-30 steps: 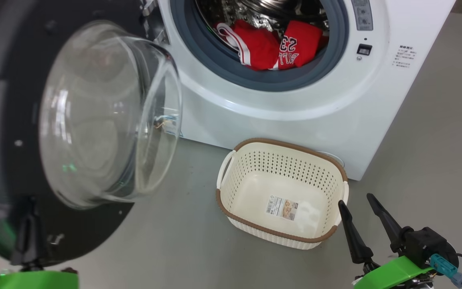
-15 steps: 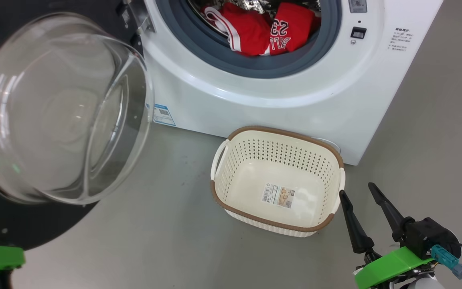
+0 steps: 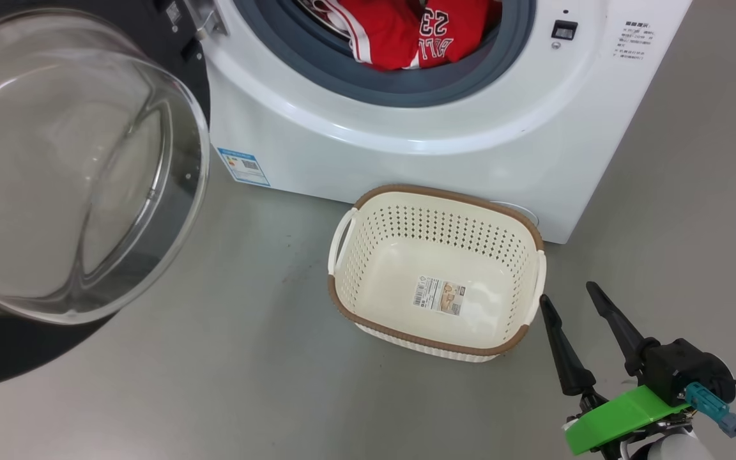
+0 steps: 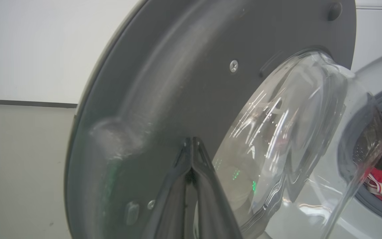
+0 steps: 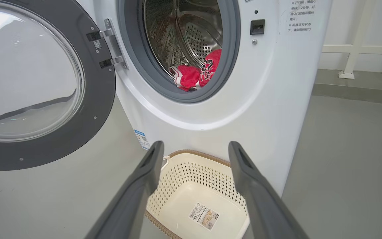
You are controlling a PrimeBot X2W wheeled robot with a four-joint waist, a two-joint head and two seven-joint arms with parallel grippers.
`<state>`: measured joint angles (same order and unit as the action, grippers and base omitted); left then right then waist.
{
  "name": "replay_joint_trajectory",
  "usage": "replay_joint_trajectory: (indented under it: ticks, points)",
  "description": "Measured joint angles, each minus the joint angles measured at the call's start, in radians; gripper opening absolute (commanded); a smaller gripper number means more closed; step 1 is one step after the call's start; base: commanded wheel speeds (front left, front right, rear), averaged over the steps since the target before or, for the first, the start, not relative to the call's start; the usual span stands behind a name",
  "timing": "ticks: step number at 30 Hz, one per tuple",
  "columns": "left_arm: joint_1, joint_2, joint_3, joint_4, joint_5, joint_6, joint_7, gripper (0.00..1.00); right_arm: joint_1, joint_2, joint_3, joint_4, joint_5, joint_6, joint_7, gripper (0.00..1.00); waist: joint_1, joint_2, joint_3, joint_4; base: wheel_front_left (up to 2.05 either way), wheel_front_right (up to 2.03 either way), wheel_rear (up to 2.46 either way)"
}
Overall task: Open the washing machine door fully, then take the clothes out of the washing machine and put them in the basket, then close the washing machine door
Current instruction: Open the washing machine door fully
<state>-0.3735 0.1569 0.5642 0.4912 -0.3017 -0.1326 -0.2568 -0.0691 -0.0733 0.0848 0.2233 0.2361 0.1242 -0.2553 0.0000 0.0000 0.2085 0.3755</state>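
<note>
The white washing machine (image 3: pixel 406 153) stands with its round door (image 3: pixel 68 166) swung out to the left, glass bowl facing me. Red clothes (image 3: pixel 416 32) with white trim and a "23" lie at the mouth of the drum, also in the right wrist view (image 5: pixel 196 71). The cream basket (image 3: pixel 435 268) sits empty on the floor in front of the machine. My left gripper (image 4: pixel 192 146) is shut, its tips against the dark inner rim of the door (image 4: pixel 177 83). My right gripper (image 3: pixel 566 300) hangs open just right of the basket (image 5: pixel 194 196), holding nothing.
Grey floor (image 3: pixel 227 383) spreads around the basket and to the right of the machine (image 5: pixel 350 159). A white wall and a white railing (image 5: pixel 356 49) stand behind on the right. A small blue label (image 3: pixel 243 166) marks the machine's lower left corner.
The door has swung further open to the left, uncovering the blue label. The head camera has shifted, so machine and basket sit higher and more to the left. The right gripper stays open.
</note>
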Motion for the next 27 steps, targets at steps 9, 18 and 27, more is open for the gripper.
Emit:
replay_joint_trajectory:
  ticks: [9, 18, 27]
  points:
    - [-0.065, 0.046, 0.034, 0.096, 0.002, 0.0, 0.0, 0.0, -0.004, -0.011, 0.006, 0.0, 0.0, 0.0, 0.0, 1.0, 0.0, 0.0, 0.02, -0.011, 0.0, 0.0, 0.0]
    - [-0.083, 0.067, 0.022, 0.13, 0.001, 0.0, 0.0, 0.0, -0.022, -0.011, 0.006, -0.001, 0.0, 0.0, 0.0, 1.0, 0.0, 0.0, 0.015, -0.01, 0.0, 0.0, 0.0]
    - [-0.019, 0.042, -0.032, 0.045, -0.009, 0.0, 0.0, 0.0, -0.021, -0.008, 0.005, 0.0, 0.0, 0.0, 0.0, 1.0, 0.0, 0.0, -0.023, -0.008, 0.0, 0.0, 0.0]
